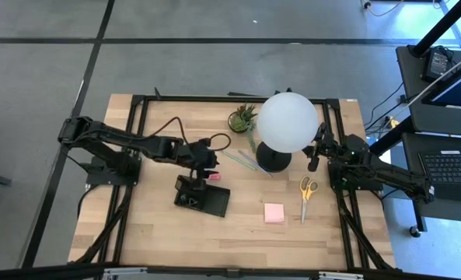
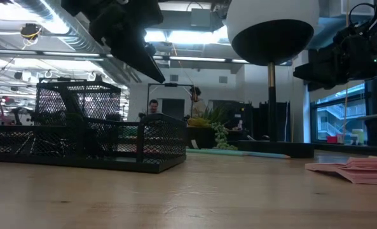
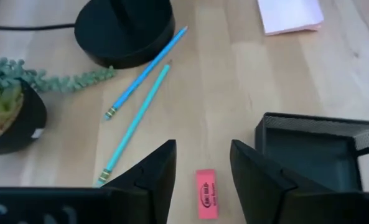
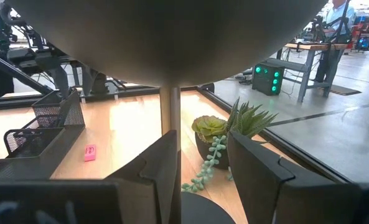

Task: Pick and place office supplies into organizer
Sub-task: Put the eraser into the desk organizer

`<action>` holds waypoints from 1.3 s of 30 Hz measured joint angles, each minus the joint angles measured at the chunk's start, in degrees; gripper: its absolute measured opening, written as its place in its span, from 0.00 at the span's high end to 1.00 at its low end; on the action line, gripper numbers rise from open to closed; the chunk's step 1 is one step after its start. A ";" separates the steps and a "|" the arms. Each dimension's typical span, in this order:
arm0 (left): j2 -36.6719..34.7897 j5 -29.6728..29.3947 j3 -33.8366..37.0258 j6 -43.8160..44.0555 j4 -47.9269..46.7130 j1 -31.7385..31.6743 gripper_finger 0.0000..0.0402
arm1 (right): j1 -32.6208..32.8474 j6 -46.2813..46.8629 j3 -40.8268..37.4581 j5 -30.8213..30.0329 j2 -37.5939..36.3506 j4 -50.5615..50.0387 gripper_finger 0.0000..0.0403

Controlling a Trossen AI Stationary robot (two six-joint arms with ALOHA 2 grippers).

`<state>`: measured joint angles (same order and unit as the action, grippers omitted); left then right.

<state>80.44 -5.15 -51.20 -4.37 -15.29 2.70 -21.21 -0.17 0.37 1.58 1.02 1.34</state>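
Eraser (image 3: 206, 193) – pink rect. block | L tool (image 3: 203, 163) agape above | R tool (image 4: 203, 155) agape

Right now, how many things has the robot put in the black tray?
At least two small things show in it. Only an empty part of it shows in the left wrist view. The left gripper hangs open over the pink eraser. Pencils, scissors and sticky pad lie on the table. The right gripper waits by the lamp.

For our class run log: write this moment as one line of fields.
left gripper: open, above pink eraser | organizer: beside eraser | right gripper: open, waiting near lamp | scissors, sticky pad: on table
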 joint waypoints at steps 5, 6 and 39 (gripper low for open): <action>0.13 -0.74 0.00 -0.91 0.02 -0.68 0.65 | 0.02 -0.06 -0.01 0.01 0.00 0.00 0.64; 0.13 -1.67 0.01 -0.91 0.01 -0.67 0.65 | 0.02 -0.06 0.00 0.01 0.00 0.00 0.64; 20.20 5.11 -16.89 5.81 -20.93 -2.37 0.65 | 0.01 -0.35 0.00 0.01 0.46 0.00 0.64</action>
<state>100.64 -0.04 -68.09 1.44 -36.22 0.32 -21.20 -0.51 0.37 1.58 1.48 1.34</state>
